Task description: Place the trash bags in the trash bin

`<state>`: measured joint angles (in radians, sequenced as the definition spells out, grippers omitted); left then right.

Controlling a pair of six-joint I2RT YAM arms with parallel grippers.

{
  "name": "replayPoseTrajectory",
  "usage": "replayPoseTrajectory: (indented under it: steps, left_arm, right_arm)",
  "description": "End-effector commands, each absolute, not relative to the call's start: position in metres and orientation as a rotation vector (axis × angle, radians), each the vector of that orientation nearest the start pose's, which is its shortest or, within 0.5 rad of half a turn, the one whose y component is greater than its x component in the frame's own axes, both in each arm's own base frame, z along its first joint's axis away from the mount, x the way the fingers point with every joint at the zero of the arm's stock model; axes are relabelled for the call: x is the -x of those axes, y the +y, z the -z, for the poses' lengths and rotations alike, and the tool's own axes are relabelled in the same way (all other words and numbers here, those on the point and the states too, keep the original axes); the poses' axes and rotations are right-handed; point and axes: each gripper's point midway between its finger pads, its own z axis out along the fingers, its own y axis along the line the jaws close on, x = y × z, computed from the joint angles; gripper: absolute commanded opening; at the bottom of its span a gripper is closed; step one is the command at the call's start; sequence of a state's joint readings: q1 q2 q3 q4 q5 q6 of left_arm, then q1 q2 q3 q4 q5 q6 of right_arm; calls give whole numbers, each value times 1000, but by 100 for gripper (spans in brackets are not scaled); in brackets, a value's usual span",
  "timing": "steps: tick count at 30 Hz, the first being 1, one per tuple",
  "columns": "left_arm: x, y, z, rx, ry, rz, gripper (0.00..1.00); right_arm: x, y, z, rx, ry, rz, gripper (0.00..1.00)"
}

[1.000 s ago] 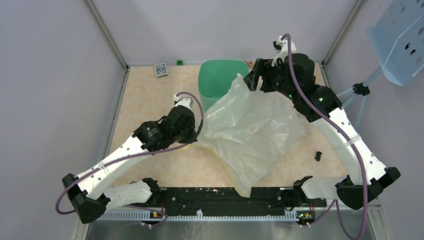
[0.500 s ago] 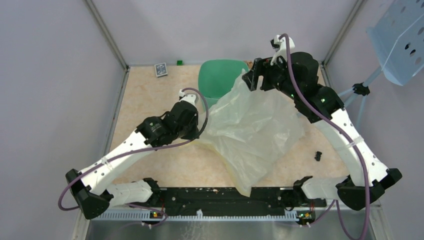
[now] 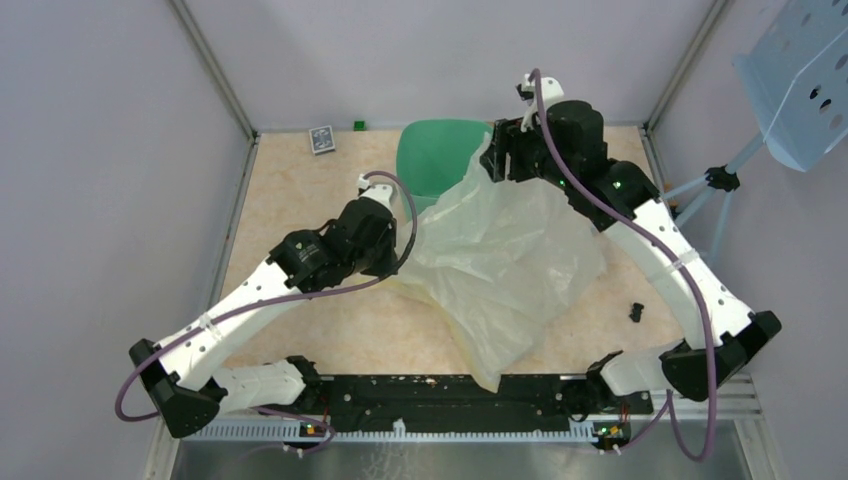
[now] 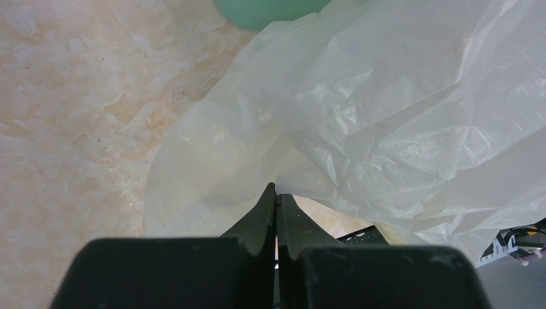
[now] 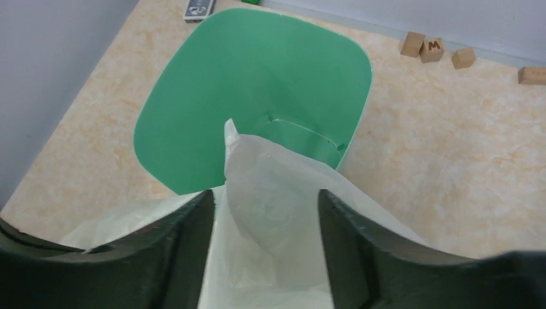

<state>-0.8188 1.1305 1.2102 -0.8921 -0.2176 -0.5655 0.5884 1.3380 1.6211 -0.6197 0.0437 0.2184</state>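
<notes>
Step in hand: carrying the trash bag (image 3: 500,260) to the trash bin (image 3: 435,160); nothing is inside yet. The right gripper (image 5: 264,201) hovers with the bin mouth just ahead of and below its fingertips. Its jaws stand fairly wide with a bunched, upright fold of the bag between them. The fold pokes out past the tips, over the near rim. The jaws don't clamp it yet; it only sits in the gap. From there the rest of the bag slopes back and down, spread over the table (image 3: 300,200). The left gripper (image 4: 275,193) is fully closed, with the film gathered right at its tips, so it looks pinched on the bag's side edge; the bin is up ahead of it. Next move, I judge: close the right jaws on the fold and lift it. The left then needs to feed more film in, since the bag is much bigger than the bin and may spring back out.
</notes>
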Motion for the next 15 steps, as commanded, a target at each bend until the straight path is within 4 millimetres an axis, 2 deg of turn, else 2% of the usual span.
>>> replayPoseTrajectory:
  steps: [1, 2, 3, 4, 5, 6, 7, 10, 14, 15]
  left_arm:
    - [-218, -205, -242, -194, 2343, 425, 0]
    - [-218, -205, -243, -192, 2342, 428, 0]
    - [-218, -205, -244, -191, 2341, 430, 0]
    - [-218, -206, -247, -199, 2335, 439, 0]
    - [-217, -209, -253, -215, 2331, 457, 0]
    - [-215, -211, -260, -236, 2324, 480, 0]
    - [-213, -214, -269, -265, 2313, 503, 0]
    - [-210, -207, -306, -242, 2237, 536, 0]
    - [-219, -168, -372, -16, 2054, 484, 0]
    - [-220, -160, -394, 19, 1990, 489, 0]
  right_arm:
    - [-342, 221, -378, 315, 1901, -454, 55]
    - [-343, 222, -378, 312, 1898, -453, 33]
    - [-345, 223, -381, 309, 1893, -453, 5]
    - [-345, 224, -390, 305, 1890, -461, 0]
    - [-343, 225, -413, 302, 1852, -486, 0]
    - [-341, 226, -420, 316, 1843, -497, 0]
    - [-339, 226, -442, 319, 1793, -516, 0]
    - [-334, 231, -484, 345, 1670, -565, 0]
    - [-346, 241, -518, 312, 1569, -613, 0]
    - [-348, 245, -527, 309, 1544, -635, 0]
